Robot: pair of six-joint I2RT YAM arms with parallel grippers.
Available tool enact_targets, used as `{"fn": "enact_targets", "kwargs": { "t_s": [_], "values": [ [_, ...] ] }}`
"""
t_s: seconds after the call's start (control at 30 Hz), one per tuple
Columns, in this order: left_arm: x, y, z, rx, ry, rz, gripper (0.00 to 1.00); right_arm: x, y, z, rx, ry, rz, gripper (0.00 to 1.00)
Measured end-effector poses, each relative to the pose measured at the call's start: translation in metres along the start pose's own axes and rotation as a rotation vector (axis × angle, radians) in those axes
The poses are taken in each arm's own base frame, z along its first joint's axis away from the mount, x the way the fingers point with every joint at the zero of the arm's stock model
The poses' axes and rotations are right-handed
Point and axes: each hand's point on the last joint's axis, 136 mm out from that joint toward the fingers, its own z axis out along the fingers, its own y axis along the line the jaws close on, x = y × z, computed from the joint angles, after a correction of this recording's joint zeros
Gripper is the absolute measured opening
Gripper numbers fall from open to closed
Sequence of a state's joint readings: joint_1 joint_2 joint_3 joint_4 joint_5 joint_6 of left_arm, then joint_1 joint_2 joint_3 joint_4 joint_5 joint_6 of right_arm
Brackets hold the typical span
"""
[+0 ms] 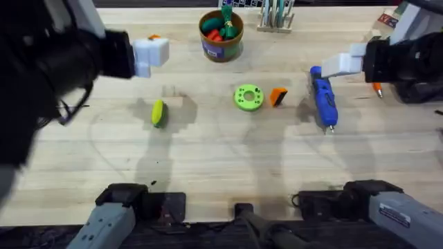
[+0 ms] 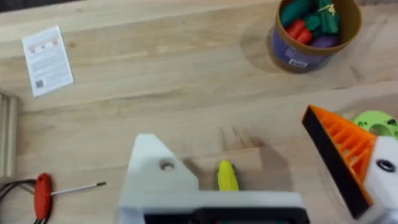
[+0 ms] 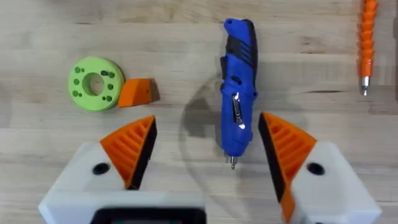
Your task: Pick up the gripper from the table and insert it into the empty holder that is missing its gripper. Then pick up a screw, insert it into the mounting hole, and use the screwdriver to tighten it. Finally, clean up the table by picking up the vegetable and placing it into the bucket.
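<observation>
Viewed a pale wooden surface (image 1: 221, 159) from above, with both arms reaching in from the left and right sides

Held the left tool (image 1: 151, 52) over the far left part of the surface, spread wide and gripping nothing. Showed, in its own wrist view, the left tool (image 2: 227, 127) with a ribbed orange finger (image 2: 339, 149) mounted on one side and a bare white holder (image 2: 158, 174) with a round hole in its face on the other

Found the yellow-green vegetable (image 1: 158, 113) lying left of centre on the surface, between the two sides of the left tool in that wrist view (image 2: 227, 176), untouched

Saw the bucket (image 1: 220, 48) standing upright at the middle of the far edge, holding red, green and orange toys; saw its purple label band (image 2: 298, 59) from the left wrist too

Found the loose orange gripper (image 1: 278, 96) near the centre of the surface, just beside a green disc (image 1: 248, 97) and on its right; saw both again from the right wrist, gripper (image 3: 135, 92) touching or nearly touching disc (image 3: 94, 83)

Held the right tool (image 1: 342, 63) over the right part of the surface, orange fingers spread wide (image 3: 206, 121) and empty. Found the blue screwdriver (image 1: 322, 100) lying flat there, metal tip toward the near edge, framed between those fingers (image 3: 238, 93) but not touched

Noted an orange pen (image 3: 369, 37) near the right edge, a red-handled screwdriver (image 2: 43, 196) and a white printed card (image 2: 48, 59) near the left edge
</observation>
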State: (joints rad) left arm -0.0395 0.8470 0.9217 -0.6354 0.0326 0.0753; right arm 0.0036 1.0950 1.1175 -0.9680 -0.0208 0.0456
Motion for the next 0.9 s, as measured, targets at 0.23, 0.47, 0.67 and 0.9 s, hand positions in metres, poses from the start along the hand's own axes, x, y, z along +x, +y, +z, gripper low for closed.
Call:
{"fn": "enact_targets", "kwargs": {
  "t_s": [0.23, 0.47, 0.67, 0.9],
  "values": [
    [0.015, -0.001, -0.007, -0.016, -0.217, 0.009, 0.986, 0.0, 0.0, 0.0, 0.0, 0.0, 0.0, 0.992],
    [0.036, -0.004, -0.016, -0.026, -0.433, 0.019, 0.985, 0.0, 0.0, 0.0, 0.0, 0.0, 0.0, 0.992],
    [0.043, -0.012, -0.023, 0.0, -0.576, 0.036, 0.987, 0.0, 0.0, 0.0, 0.0, 0.0, 0.0, 0.992],
    [0.054, -0.031, -0.021, 0.094, -0.677, 0.076, 0.985, 0.0, 0.0, 0.0, 0.0, 0.0, 0.0, 0.993]
  ]
}}
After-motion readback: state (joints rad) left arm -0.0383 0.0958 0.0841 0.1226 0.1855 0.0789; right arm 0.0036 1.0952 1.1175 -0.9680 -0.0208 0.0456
